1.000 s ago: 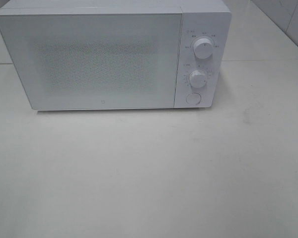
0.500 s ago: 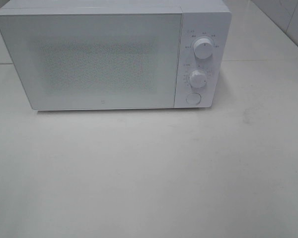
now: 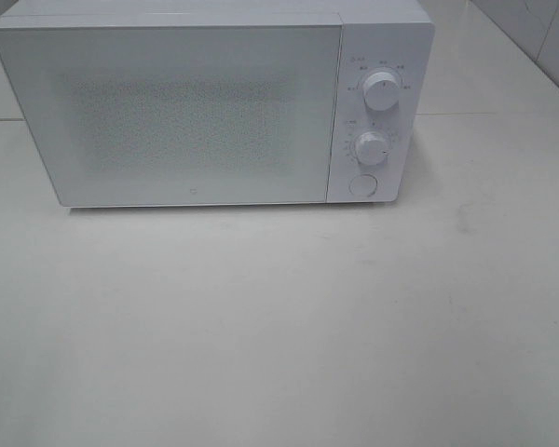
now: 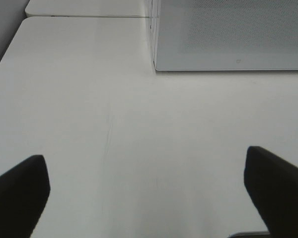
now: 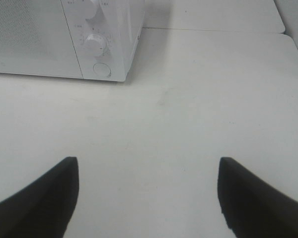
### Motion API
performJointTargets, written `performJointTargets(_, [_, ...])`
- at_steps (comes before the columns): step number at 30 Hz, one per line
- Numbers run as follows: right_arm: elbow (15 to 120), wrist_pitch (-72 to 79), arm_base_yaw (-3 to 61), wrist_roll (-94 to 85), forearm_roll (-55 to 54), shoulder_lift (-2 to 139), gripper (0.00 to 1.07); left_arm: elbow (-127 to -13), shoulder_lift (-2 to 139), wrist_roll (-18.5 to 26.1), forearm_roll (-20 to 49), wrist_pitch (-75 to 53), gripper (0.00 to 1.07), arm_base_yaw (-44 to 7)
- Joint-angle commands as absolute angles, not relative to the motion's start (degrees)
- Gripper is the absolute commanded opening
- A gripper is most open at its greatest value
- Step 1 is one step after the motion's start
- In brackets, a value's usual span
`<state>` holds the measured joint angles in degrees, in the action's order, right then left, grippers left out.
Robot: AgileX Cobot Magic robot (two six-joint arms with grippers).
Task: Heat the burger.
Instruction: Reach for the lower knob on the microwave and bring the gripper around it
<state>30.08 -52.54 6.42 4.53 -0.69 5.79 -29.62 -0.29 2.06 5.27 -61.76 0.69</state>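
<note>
— Tabletop (image 3: pixel 279 326), white, fills the lower half of the high view. That is the largest thing there.

— Next in size is the white microwave (image 3: pixel 214 102), standing at the far side of it. Its door (image 3: pixel 168 121) is shut, and nothing can be made out through the speckled window.

— And the burger?

— None of the three views shows it. Whether it sits behind that door cannot be told.

— The arms, then?

— The left end effector (image 4: pixel 146 163) hangs over the tabletop near the microwave's left front corner, with its two dark fingers spread wide and gripping nothing. The right end effector (image 5: pixel 148 166) is also spread and grips nothing. It hangs over the tabletop in front of the control-panel end. Neither touches the microwave.

— Smaller things?

— On the panel right of the door are the upper knob (image 3: pixel 381 90), the lower knob (image 3: pixel 371 147) below it, and lowest the round button (image 3: pixel 362 185).
</note>
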Motion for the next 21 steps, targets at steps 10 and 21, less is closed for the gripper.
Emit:
performJointTargets(10, [30.5,-38.5,6.1,4.6,-0.7,20.5,0.75,-29.6,-1.6,2.0,5.7,-61.4,1.0,0.7])
performJointTargets(21, [30.5,-27.7,6.1,4.6,-0.8,33.3,0.75,-29.6,-1.6,2.0,5.7,-61.4,1.0,0.7])
